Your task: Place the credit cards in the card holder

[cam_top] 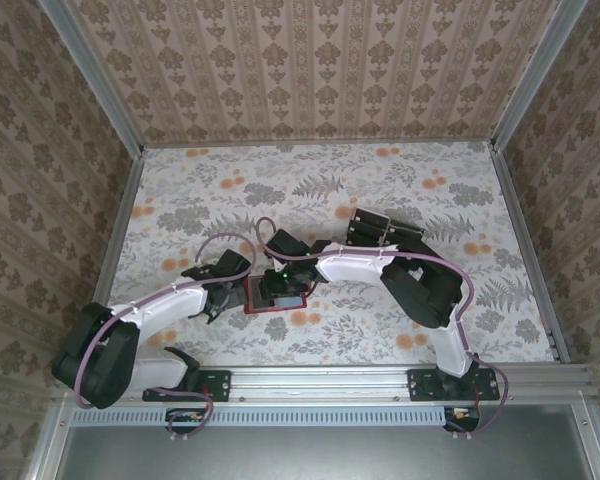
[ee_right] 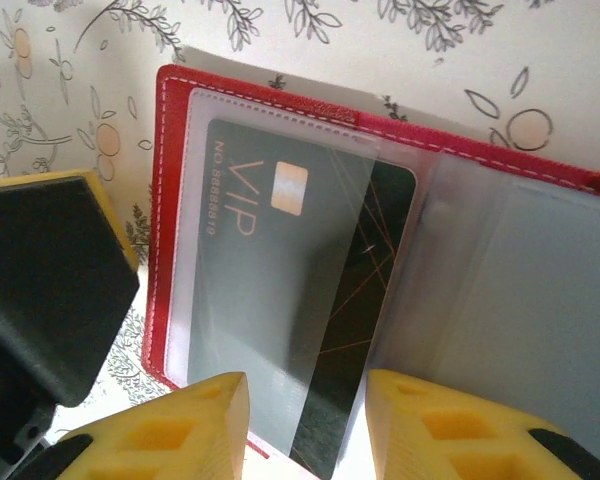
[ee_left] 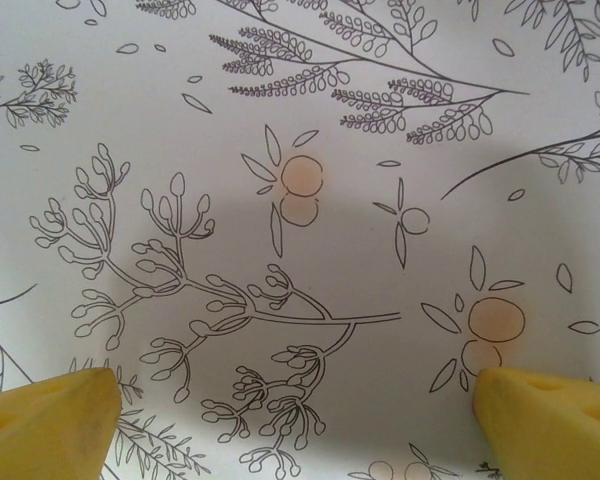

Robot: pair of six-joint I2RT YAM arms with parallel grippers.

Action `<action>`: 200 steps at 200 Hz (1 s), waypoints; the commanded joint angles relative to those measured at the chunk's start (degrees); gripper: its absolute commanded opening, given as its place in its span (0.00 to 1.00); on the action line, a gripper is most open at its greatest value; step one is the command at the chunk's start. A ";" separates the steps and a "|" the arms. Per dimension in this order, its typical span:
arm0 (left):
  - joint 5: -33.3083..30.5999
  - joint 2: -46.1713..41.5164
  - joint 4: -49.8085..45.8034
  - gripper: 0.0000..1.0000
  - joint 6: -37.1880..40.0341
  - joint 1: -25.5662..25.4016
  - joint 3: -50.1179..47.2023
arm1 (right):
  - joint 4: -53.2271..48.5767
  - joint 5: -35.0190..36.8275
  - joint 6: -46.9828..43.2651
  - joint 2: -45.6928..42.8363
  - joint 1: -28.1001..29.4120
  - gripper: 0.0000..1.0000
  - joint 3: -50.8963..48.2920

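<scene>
one floral-patterned table (cam_top: 210,190) carried everything, and both arms bent in toward its middle. beyond the right arm sat a dark stack that looked like the remaining credit cards (cam_top: 372,228), well apart from the work. the red card holder (ee_right: 166,220) lay open and flat near the table's centre, its clear plastic sleeves facing up. one black vip card (ee_right: 385,250) lay mostly under the film of the left sleeve, with a strip along the side toward the fold uncovered. the right gripper (ee_right: 307,425) hovered over the card's near end with its jaws part-way apart. whether the yellow fingertips (ee_right: 205,425) pinched the card or only rested on it could not be told. the left gripper (ee_left: 298,425) hung just left of the holder over bare cloth, jaws spread wide and empty.

the step in hand seemed to be seating this card. the next move probably called for a gentle nudge deeper into the sleeve, with the holder kept from sliding, then a reach for the stack.
</scene>
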 commanded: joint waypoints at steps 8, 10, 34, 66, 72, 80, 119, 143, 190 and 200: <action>0.22 0.66 0.19 1.00 -1.34 0.30 -0.60 | 0.90 -1.94 1.28 1.84 0.71 0.37 1.08; 0.29 0.71 0.23 1.00 -1.34 0.30 -0.56 | 0.98 -2.00 1.28 1.87 0.71 0.37 1.10; 0.40 0.72 0.55 1.00 -1.45 0.21 -0.79 | 1.10 -2.25 1.46 2.29 0.88 0.37 1.47; 0.65 1.14 1.03 1.00 -1.55 0.10 -0.99 | 1.58 -3.01 1.55 2.70 1.19 0.37 2.03; 0.74 1.25 1.11 1.00 -1.59 -0.05 -0.99 | 1.77 -3.30 1.52 2.82 1.25 0.37 2.15; 0.71 1.40 1.12 1.00 -1.64 -0.06 -1.00 | 1.86 -3.55 1.46 2.95 1.39 0.37 2.53; 0.75 1.42 1.25 1.00 -1.89 -0.15 -1.08 | 1.98 -5.24 0.37 3.89 2.01 0.37 3.90; 0.61 1.43 1.16 1.00 -1.83 -0.15 -1.00 | 1.15 -4.40 -0.36 3.49 1.87 0.38 3.28; 0.40 -0.48 -0.54 1.00 -1.04 -0.01 0.97 | 0.60 -1.63 -0.98 0.09 -0.11 0.50 -1.46; 0.40 -1.14 -0.96 1.00 -0.81 0.01 1.48 | 0.73 -1.23 -1.24 -0.79 -0.84 0.50 -2.91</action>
